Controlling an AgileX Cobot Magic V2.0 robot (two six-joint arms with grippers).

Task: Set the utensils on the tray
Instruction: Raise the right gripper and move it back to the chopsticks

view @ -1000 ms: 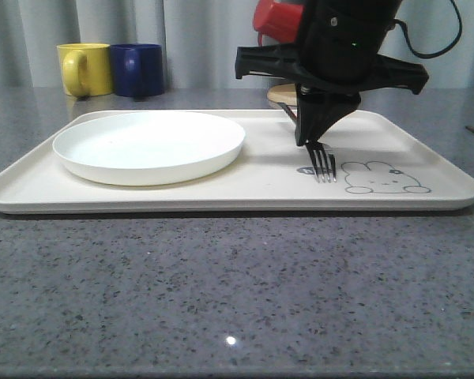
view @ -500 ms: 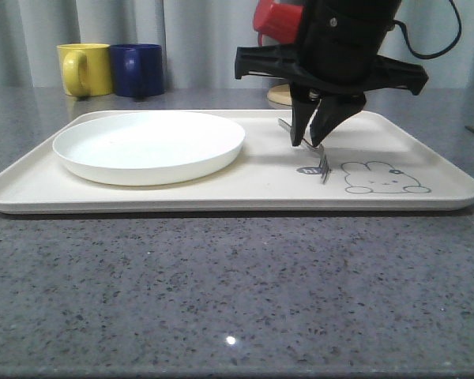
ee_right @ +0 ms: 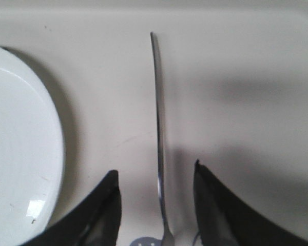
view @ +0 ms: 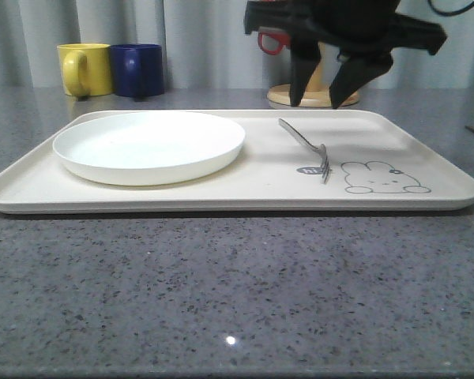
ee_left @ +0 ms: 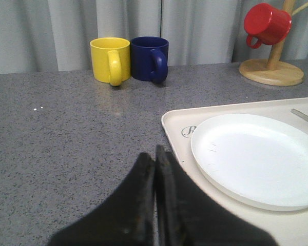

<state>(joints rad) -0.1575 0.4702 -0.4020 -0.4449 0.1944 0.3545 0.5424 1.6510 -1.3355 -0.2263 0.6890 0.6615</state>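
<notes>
Fork (view: 308,146): thin, stiff, light, slick steel, flat on tray (view: 426,158); best pinched mid-handle across its narrow width; right claw (view: 324,101) wide above, left claw (ee_left: 155,159) closed.

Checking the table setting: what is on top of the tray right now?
On the tray lie a white plate and a fork beside it, next to the rabbit drawing. The plate covers the tray surface beneath it, so that part cannot be seen.
</notes>
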